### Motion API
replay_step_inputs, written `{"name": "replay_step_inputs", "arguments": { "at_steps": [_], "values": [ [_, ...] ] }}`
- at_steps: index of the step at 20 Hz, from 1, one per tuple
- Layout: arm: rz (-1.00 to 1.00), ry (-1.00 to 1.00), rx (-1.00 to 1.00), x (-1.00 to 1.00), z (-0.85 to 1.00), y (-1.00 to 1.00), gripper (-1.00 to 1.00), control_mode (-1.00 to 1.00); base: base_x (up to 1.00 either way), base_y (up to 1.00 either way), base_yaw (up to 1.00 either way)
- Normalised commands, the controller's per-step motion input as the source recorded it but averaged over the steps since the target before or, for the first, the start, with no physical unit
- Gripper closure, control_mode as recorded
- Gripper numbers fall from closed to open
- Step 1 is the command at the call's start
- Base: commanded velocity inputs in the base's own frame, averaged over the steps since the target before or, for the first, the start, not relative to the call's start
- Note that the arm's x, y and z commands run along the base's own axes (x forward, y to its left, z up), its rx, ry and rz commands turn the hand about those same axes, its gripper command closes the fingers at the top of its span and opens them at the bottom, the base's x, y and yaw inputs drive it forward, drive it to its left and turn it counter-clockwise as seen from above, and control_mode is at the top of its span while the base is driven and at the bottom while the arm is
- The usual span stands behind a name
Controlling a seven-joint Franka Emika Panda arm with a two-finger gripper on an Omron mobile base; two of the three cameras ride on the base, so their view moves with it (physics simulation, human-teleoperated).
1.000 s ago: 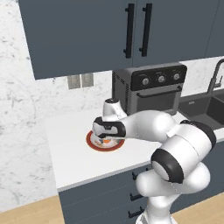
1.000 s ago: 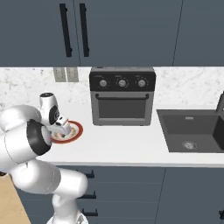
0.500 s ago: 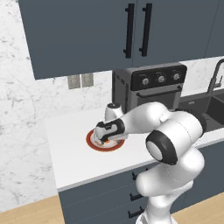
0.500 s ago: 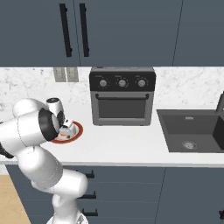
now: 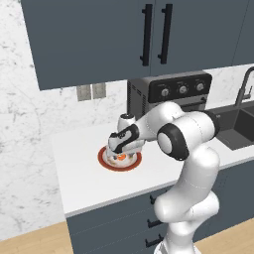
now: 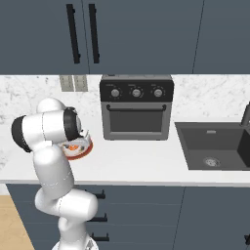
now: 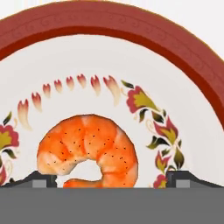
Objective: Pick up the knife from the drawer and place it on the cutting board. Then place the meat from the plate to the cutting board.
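We are holding the gripper (image 7: 107, 177) with jaws spread wide, straddling the meat (image 7: 87, 148), which is lying near the centre of the plate (image 7: 175, 48); judging it light, soft and slippery, we are favouring a gentle pinch across its thick curved back.

The arm rose from the base, bent sharply at the elbow and reached forward and down to its left, the hand pointing steeply downward. The gripper (image 5: 120, 157) hung low with its jaws spread wide. In the hand view the two dark fingertips (image 7: 40, 179) stood far apart at the bottom corners, nothing clamped between them.
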Motion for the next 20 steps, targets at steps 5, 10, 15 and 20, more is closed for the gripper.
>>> {"name": "replay_step_inputs", "arguments": {
  "at_steps": [5,10,15,20],
  "values": [
    [0.05,0.06,-0.05,0.28,-0.25,0.12,-1.0,-1.0,0.0,0.0,0.0],
    [0.02,0.0,-0.04,0.01,-0.26,0.04,-1.0,-1.0,0.0,0.0,0.0],
    [0.0,0.0,0.0,0.0,-0.37,0.01,-1.0,-1.0,0.0,0.0,0.0],
    [0.0,-0.07,0.0,-0.19,-0.64,0.0,1.0,-1.0,0.0,0.0,0.0]
  ]
}}
